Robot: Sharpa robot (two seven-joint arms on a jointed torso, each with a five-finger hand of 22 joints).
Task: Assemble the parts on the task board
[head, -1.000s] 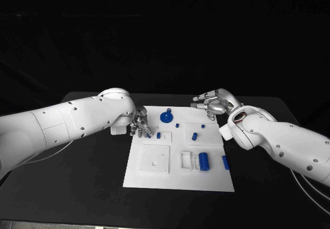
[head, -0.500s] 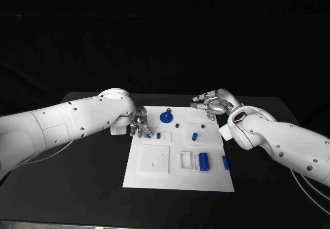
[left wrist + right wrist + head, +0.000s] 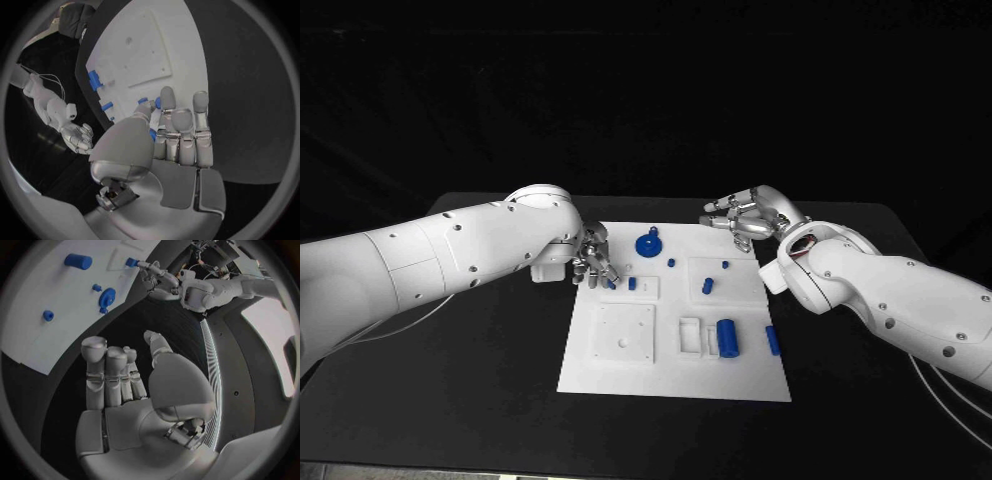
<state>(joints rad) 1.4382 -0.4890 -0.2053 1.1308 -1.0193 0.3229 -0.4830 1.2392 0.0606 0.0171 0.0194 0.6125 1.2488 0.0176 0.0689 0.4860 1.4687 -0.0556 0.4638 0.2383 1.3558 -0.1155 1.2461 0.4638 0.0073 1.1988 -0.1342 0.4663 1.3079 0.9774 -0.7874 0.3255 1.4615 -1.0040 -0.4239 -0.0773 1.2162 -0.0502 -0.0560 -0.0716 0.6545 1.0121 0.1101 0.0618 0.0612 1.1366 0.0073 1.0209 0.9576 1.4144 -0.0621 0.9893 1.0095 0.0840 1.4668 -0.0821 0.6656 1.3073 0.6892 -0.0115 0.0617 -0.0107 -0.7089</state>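
Note:
The white task board point(image 3: 672, 375) lies mid-table with several blue parts on it. My left hand point(image 3: 596, 262) hangs over the board's left edge, fingertips down by a blue peg point(image 3: 632, 284). In the left wrist view its thumb and a finger are near a small blue part point(image 3: 152, 134), not holding it. A blue knobbed disc point(image 3: 649, 243) stands near the far edge, and a blue cylinder point(image 3: 727, 337) and a blue bar point(image 3: 773, 341) lie at the near right. My right hand point(image 3: 747, 218) hovers over the far right corner, fingers apart, holding nothing.
Small blue pegs point(image 3: 708, 286) dot the board's middle. A raised white square plate point(image 3: 625, 332) and a white slotted block point(image 3: 691, 335) sit on the near half. Black table point(image 3: 473, 390) surrounds the board. My right forearm point(image 3: 877, 290) reaches along the right side.

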